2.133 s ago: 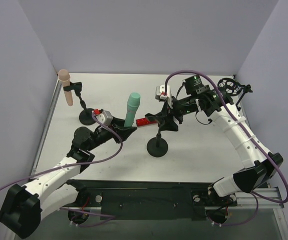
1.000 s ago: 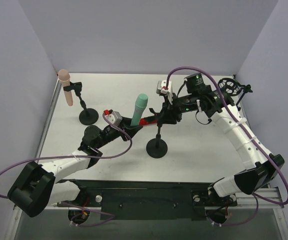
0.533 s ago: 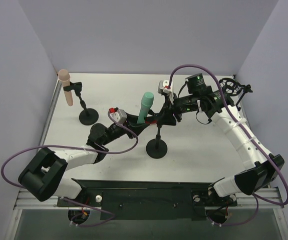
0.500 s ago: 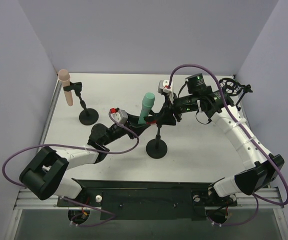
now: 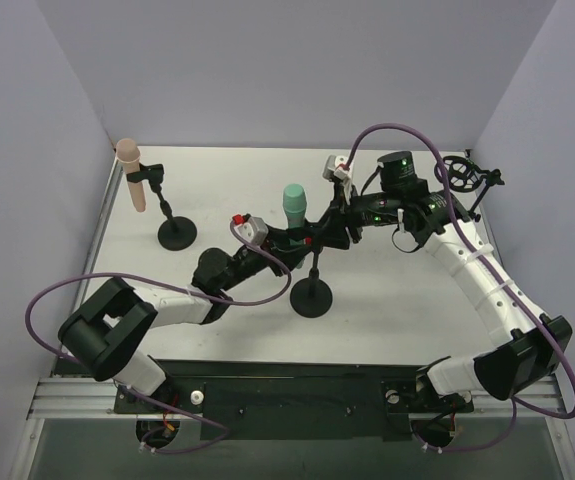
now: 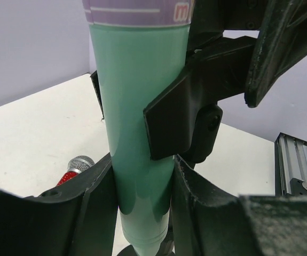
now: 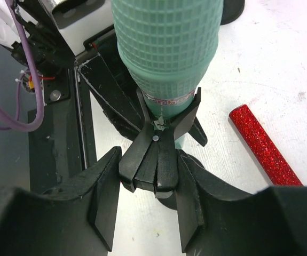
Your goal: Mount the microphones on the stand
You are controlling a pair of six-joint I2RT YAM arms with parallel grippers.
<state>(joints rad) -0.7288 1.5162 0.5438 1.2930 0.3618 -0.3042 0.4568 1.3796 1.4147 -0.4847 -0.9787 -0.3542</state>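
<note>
Mint microphone (image 5: 293,204) now stands upright against the stand clip (image 7: 155,152).

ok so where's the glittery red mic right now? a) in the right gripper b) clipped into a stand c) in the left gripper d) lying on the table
d, the red microphone lies flat on the table; the left gripper holds the mint green microphone, and the right gripper grips the stand clip.

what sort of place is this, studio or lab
Probably a robot lab test cell, not a studio: two arms bolted at a white table's near edge, bare lavender walls, toy-like mint green microphone and pink microphone as props.
</note>
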